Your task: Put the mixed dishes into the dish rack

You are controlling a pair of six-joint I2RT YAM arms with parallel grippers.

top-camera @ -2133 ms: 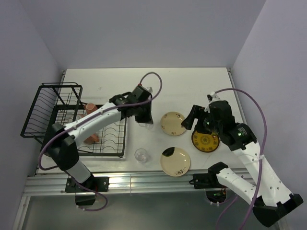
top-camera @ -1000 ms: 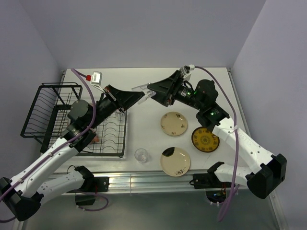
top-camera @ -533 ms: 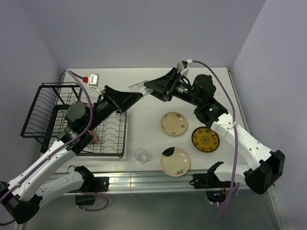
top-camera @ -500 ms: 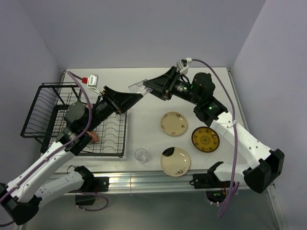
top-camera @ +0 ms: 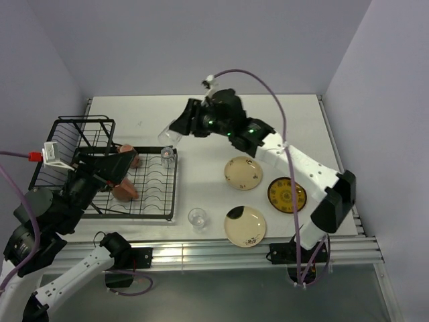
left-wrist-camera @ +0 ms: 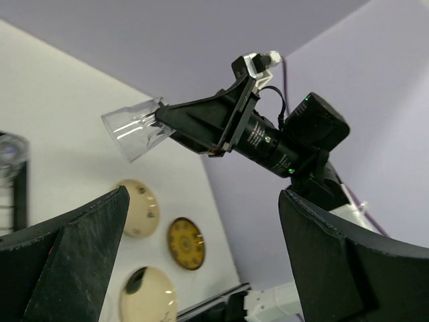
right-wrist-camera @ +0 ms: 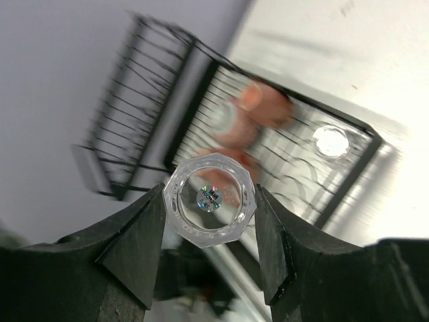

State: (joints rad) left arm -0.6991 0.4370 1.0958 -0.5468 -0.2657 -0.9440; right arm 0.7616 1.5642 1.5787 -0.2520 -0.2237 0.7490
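My right gripper (top-camera: 175, 130) is shut on a small clear glass (top-camera: 167, 136), held in the air over the right edge of the black wire dish rack (top-camera: 74, 144). In the right wrist view the glass (right-wrist-camera: 210, 200) sits base-on between both fingers (right-wrist-camera: 141, 235). Another clear glass (top-camera: 167, 156) stands in the rack's right corner, and three pink mugs (top-camera: 127, 158) (top-camera: 125, 191) lie on the grid. My left gripper (top-camera: 117, 168) (left-wrist-camera: 204, 201) is raised over the rack, open and empty. On the table rest a clear glass (top-camera: 197, 217), two cream plates (top-camera: 242, 172) (top-camera: 244, 227) and a yellow ornate plate (top-camera: 287, 195).
The rack's raised wire basket end (top-camera: 57, 151) is at the far left. The right arm (top-camera: 288, 157) stretches across the table's middle above the plates. A metal rail (top-camera: 221, 251) runs along the near edge.
The glass passed from my left gripper to the right one. The left gripper opened wide and pulled back left. The right arm swung left with the glass toward the rack.
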